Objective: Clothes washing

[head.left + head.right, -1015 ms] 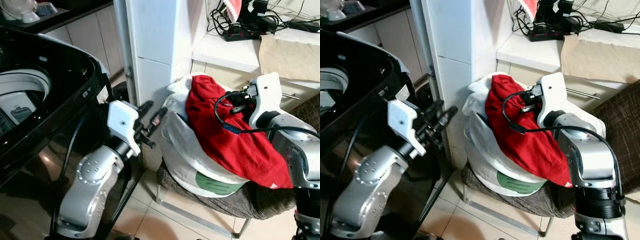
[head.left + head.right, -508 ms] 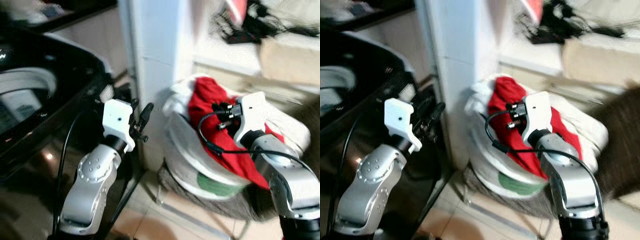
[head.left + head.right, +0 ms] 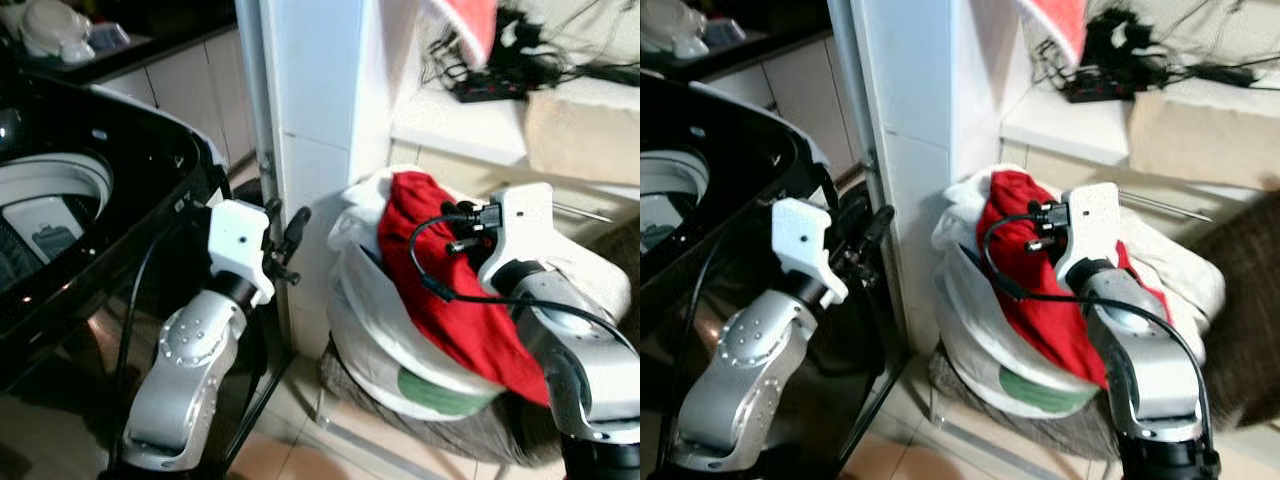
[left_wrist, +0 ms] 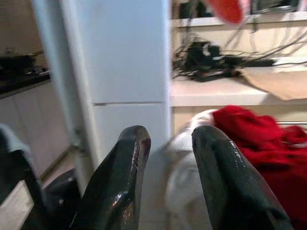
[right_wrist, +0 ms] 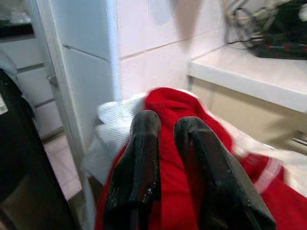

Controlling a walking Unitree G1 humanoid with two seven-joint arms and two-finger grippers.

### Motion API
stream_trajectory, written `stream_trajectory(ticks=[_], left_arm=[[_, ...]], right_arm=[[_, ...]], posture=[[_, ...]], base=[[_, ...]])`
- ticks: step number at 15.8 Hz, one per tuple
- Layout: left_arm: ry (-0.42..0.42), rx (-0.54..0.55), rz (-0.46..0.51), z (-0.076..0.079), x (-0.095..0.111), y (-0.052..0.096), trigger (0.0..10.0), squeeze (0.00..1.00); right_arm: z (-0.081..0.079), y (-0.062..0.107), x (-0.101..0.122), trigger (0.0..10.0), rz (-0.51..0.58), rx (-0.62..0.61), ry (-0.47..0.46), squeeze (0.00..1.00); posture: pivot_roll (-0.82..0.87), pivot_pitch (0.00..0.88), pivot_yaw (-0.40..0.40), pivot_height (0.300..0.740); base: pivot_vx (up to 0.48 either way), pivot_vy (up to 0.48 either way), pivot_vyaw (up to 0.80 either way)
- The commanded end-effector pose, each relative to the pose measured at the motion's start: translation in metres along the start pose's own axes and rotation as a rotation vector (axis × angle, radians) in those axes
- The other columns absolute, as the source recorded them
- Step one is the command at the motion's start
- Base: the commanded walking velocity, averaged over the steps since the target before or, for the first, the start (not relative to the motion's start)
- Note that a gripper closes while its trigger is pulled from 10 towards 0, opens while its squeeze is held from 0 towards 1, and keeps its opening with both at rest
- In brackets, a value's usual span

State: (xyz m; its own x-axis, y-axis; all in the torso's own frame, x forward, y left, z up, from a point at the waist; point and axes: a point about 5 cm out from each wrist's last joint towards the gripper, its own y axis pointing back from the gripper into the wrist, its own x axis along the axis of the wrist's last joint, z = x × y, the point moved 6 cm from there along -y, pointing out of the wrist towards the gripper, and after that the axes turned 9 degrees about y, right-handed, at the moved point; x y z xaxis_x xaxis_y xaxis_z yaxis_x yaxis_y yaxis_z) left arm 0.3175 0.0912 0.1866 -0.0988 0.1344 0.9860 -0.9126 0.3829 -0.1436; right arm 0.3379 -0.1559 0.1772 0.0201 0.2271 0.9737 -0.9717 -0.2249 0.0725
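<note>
Hovering just above a red garment [image 3: 450,300], the right claw [image 5: 165,139] holds its two black fingers [image 5: 141,158] narrowly apart with nothing between them. That garment drapes over a white laundry bag [image 3: 375,330] beneath the claw; the bag carries a green label [image 3: 440,385] whose writing is too small to read. Well to the left of this, the left claw [image 4: 168,158] is raised beside a white pillar [image 3: 310,120], its fingers somewhat apart and empty. Behind and left of it sits the black washing machine [image 3: 110,210], its drum [image 3: 45,200] open.
</note>
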Motion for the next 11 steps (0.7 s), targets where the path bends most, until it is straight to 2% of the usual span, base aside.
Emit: stream_trajectory(ticks=[1, 3, 4, 6, 11], left_arm=[[0.003, 0.008, -0.007, -0.003, 0.000, 0.002, 10.0, 0.00], [0.006, 0.010, -0.006, -0.003, 0.000, 0.002, 10.0, 0.00], [0.007, 0.010, -0.005, -0.003, 0.000, 0.002, 10.0, 0.00], [0.009, 0.011, -0.006, -0.004, 0.001, 0.003, 10.0, 0.00], [0.021, -0.072, -0.036, 0.007, -0.007, 0.010, 10.0, 0.00]], right_arm=[[-0.001, 0.000, 0.008, 10.0, 0.025, -0.001, 0.010, 0.00], [-0.001, 0.000, 0.007, 10.0, 0.015, 0.007, 0.029, 0.00], [-0.004, 0.000, 0.005, 10.0, 0.004, 0.020, 0.057, 0.00], [-0.005, 0.001, 0.006, 10.0, 0.017, 0.012, 0.029, 0.00], [0.001, 0.004, -0.002, 10.0, -0.018, -0.024, 0.019, 0.00]], posture=[[-0.04, 0.014, 0.011, 0.740], [-0.03, 0.014, 0.011, 0.740], [-0.03, 0.015, 0.010, 0.740], [-0.03, 0.015, 0.010, 0.740], [-0.04, 0.016, 0.014, 0.740]], base=[[0.364, 0.000, 0.00], [0.360, 0.000, 0.00], [0.360, 0.000, 0.80], [0.354, 0.000, 0.30], [0.000, 0.000, 0.00]])
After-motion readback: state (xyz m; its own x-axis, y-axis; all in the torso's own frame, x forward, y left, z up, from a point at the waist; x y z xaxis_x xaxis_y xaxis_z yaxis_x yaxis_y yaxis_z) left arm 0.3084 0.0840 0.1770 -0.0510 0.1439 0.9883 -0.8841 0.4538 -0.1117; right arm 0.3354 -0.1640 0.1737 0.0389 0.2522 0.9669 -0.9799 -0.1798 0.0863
